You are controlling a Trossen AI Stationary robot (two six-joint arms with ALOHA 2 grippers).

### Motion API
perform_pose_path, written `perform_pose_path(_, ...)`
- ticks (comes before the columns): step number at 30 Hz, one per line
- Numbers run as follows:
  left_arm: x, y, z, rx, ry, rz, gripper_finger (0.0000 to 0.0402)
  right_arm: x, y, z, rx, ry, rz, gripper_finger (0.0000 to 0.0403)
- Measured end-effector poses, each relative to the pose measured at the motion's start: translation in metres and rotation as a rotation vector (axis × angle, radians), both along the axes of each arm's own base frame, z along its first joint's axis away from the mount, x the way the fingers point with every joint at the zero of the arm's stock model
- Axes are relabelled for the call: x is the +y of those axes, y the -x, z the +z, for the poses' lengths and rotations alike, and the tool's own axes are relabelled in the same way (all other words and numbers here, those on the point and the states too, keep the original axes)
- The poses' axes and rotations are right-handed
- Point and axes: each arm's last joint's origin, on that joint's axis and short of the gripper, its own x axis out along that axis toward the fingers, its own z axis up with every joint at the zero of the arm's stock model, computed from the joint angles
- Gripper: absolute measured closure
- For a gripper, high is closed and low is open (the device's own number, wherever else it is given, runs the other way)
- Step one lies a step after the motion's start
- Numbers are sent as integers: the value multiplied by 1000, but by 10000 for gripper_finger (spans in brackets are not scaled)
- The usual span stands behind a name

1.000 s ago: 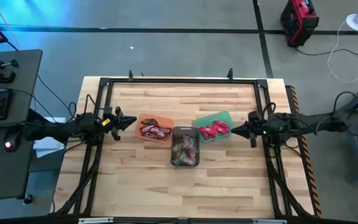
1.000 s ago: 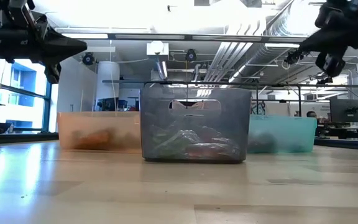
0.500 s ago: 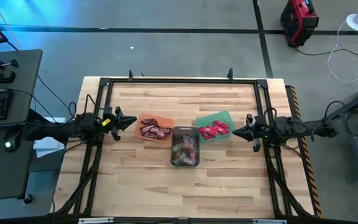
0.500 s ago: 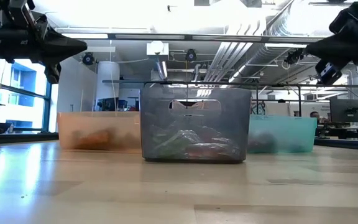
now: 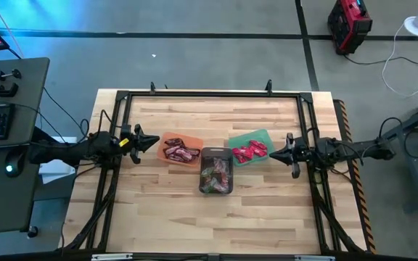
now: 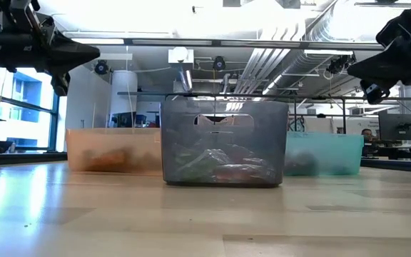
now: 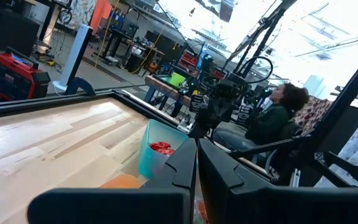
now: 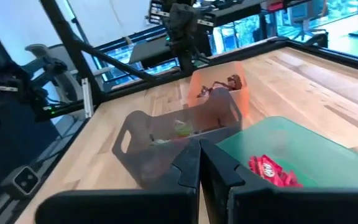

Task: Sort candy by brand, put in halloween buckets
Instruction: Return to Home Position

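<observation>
We are drawing our right jaws, closed and empty, back toward the right edge of the desk (image 5: 216,217), our left jaws waiting closed at its left edge, and the candy (image 5: 250,151) is lying sorted in the buckets (image 5: 261,135) mid-desk, so sorting is looking finished.

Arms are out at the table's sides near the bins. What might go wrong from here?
The left tool, shut, points at the orange bin from close by; the low view shows it above rim height, so a dip could knock the bin. The right tool, shut, sits likewise beside the green bin. The bins crowd together, the grey bin between them, so one bump might shift all three.
</observation>
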Motion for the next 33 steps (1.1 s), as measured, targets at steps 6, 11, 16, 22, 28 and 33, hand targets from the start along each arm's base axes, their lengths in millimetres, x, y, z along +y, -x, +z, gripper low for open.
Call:
perform_pose_path(6,0,0,0,0,0,0,394,0,0,0,3,-3,-6,403)
perform_pose_path(11,0,0,0,0,0,0,394,0,0,0,3,-3,-6,403)
perform_pose_path(16,0,0,0,0,0,0,394,0,0,0,3,-3,-6,403)
perform_pose_path(22,0,0,0,0,0,0,394,0,1,1,-14,-6,-5,402)
perform_pose_path(28,0,0,0,0,0,0,394,0,0,2,-44,-11,-4,402)
perform_pose_path(33,0,0,0,0,0,0,394,0,-2,1,-120,-23,-6,402)
